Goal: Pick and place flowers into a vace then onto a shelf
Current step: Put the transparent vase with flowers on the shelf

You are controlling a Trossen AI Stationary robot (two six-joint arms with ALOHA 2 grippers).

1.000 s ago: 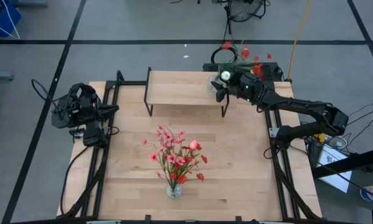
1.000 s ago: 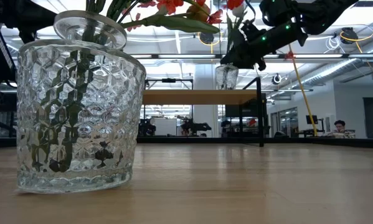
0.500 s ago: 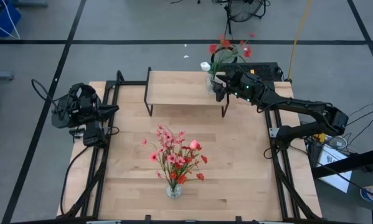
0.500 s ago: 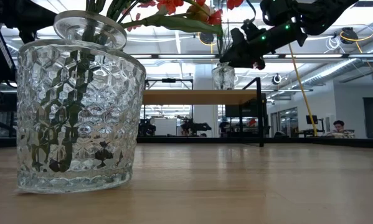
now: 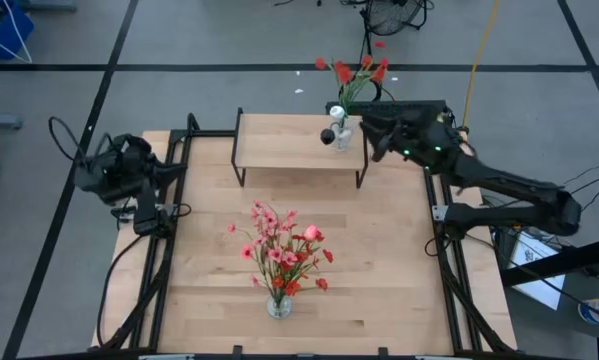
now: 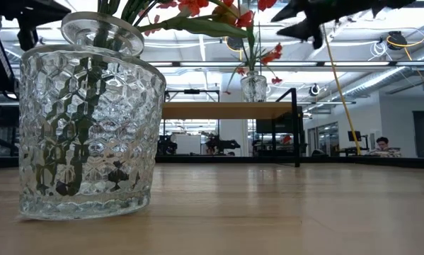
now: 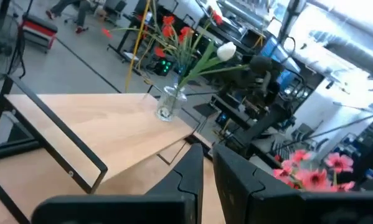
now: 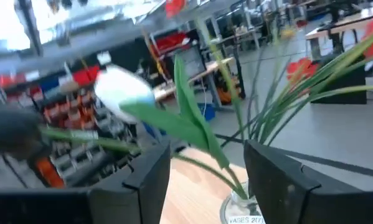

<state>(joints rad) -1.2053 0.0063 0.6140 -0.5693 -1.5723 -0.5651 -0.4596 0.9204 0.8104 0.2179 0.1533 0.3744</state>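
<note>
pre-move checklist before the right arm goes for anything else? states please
1. Small vase standing on the shelf: ok, upright near its right end.
2. Red flowers seated in that vase: ok.
3. Right gripper free of the vase: ok, open, off the shelf's right end, not touching.
4. Vase's margin from the shelf edge: cannot tell; it looks near the corner.
5. Large vase with the pink bouquet on the table: ok, upright near the front edge.
6. Left gripper out of the way: ok, shut, at the table's left edge.
</note>
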